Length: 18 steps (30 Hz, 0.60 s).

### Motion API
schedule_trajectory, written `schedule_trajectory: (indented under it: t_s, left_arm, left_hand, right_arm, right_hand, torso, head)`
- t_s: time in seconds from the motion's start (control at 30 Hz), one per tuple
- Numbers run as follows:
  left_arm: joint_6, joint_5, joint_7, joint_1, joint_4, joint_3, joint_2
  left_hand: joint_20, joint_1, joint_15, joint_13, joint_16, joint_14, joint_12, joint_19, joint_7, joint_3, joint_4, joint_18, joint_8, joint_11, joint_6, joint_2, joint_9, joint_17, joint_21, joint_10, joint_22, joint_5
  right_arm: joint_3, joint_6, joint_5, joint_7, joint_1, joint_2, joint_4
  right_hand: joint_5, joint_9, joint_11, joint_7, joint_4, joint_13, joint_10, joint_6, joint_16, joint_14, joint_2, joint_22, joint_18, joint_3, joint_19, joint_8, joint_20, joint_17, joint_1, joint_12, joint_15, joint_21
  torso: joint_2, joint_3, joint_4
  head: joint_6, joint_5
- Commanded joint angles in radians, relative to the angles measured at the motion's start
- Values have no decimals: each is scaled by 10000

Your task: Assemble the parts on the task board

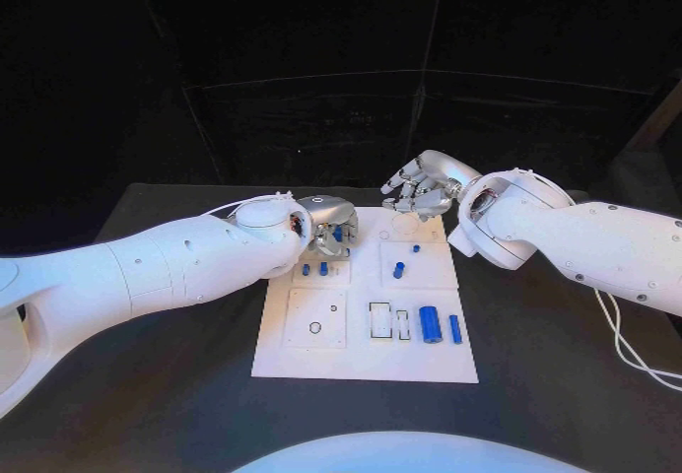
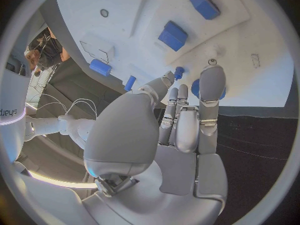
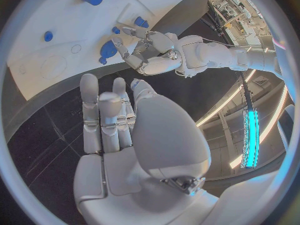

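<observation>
Left hand (image 1: 328,225) sits over the far left corner of the task board (image 1: 320,355), fingers (image 2: 211,92) pointing down onto the white plate. In the left wrist view the fingers lie close together and bent, one curled well in towards the palm, the other tips resting at or just above the board surface; nothing is clamped between them. A small blue part (image 2: 179,73) stands just beyond the fingertips, and another blue part (image 2: 197,88) shows partly behind the longest finger; contact with it cannot be judged. In the head view, two short blue parts (image 1: 314,268) stand just beneath this hand.

Right hand (image 1: 424,187) hovers past the far edge of the board, above the black tabletop (image 1: 554,335). Its fingers (image 3: 100,117) are extended side by side, loosely apart, holding nothing.

Other parts on the board, well apart from both hands: two small blue pieces (image 1: 399,268) near the board's middle, and a thick blue cylinder (image 1: 430,324) with a slimmer blue bar (image 1: 455,329) beside it at the near right, next to a rectangular slot (image 1: 381,320).
</observation>
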Motion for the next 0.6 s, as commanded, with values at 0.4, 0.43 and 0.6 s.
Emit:
schedule_trajectory:
  t_s: [0.4,0.43,0.6]
  left_arm:
    - [800,-175,-460,16,-375,-29,347]
    - [820,-175,-464,15,-399,-30,365]
    - [966,-175,-488,12,-542,-34,463]
  left_hand:
    - [-29,-162,-23,-20,-211,119,-272,95,-6,25,5,-163,-240,-1,44,-45,3,-387,-67,97,-107,13]
    - [-29,-164,-23,-20,-213,119,-286,97,-5,27,5,-163,-248,0,47,-42,4,-393,-68,95,-107,13]
    - [-32,-152,-31,-14,-221,127,-365,106,-19,68,3,-163,-293,-11,115,23,15,-426,-88,157,-120,18]
  right_arm:
    - [6,10,3,54,19,47,-1]
    - [6,9,3,54,19,48,-1]
    - [6,9,3,59,19,65,-8]
  right_hand:
    - [35,-8,25,7,33,-9,-46,89,-9,-4,-7,-16,165,24,-51,3,7,9,-91,-52,23,-48]
    - [35,-8,25,7,33,-9,-46,89,-9,-4,-7,-16,165,24,-51,3,7,9,-91,-52,23,-48]
    - [35,-8,25,7,33,-9,-46,89,-9,-4,-7,-16,165,24,-51,3,7,9,-91,-52,23,-48]
  torso:
    - [-3,-7,-10]
    - [-4,-5,1]
    - [-8,0,1]
  head:
    - [-29,-12]
    - [-31,-19]
    - [-40,-32]
